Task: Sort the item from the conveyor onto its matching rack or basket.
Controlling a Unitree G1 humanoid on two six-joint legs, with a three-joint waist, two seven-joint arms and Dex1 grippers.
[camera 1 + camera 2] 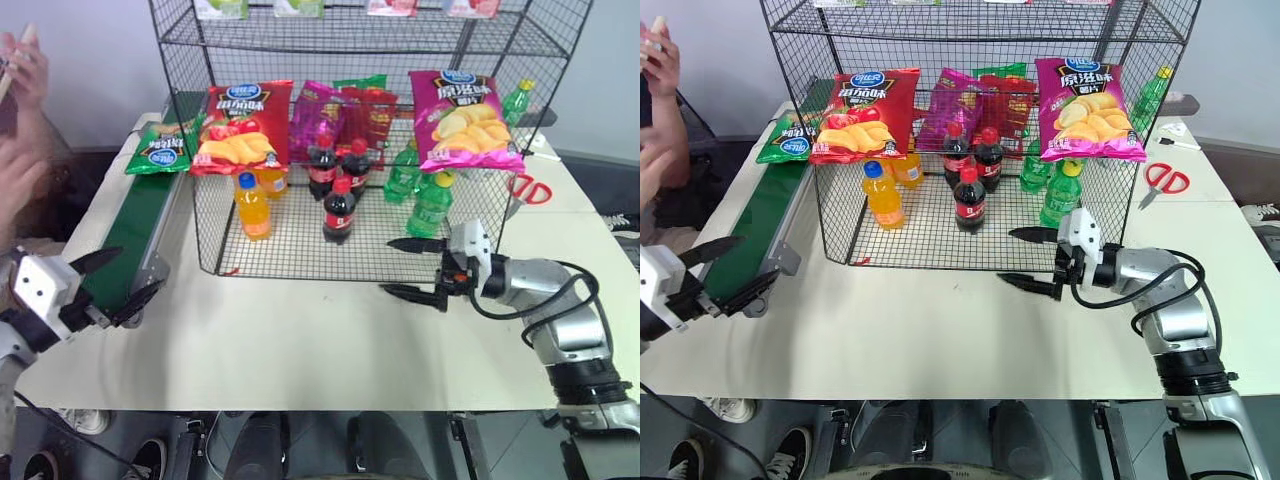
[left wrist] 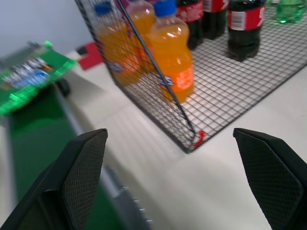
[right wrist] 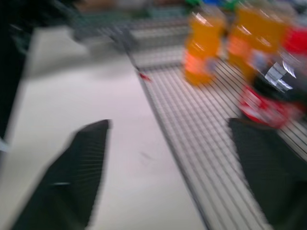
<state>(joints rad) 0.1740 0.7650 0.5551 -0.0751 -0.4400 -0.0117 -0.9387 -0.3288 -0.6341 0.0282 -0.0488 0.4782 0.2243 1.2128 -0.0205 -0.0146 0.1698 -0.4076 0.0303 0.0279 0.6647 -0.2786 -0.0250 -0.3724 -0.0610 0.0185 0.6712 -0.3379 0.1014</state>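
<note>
Left gripper (image 1: 122,275) nearest, fingers spread wide, empty, hovering over near end of conveyor (image 1: 125,235). Right gripper (image 1: 415,270) also wide open, empty, above white table (image 1: 300,350), just before front of black wire rack (image 1: 330,150). Green chip bag (image 1: 160,150) lies flat at conveyor's far end, well beyond left gripper, beside rack's left side, untouched.

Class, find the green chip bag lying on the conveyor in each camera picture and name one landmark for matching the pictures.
Left eye view: the green chip bag lies at the conveyor's far end, left of the rack.
Right eye view: same spot, upper left.
Left wrist view: blurred, at the left edge.
Right wrist view: cannot be made out.
Shared landmark: the orange soda bottle inside the rack.
</note>
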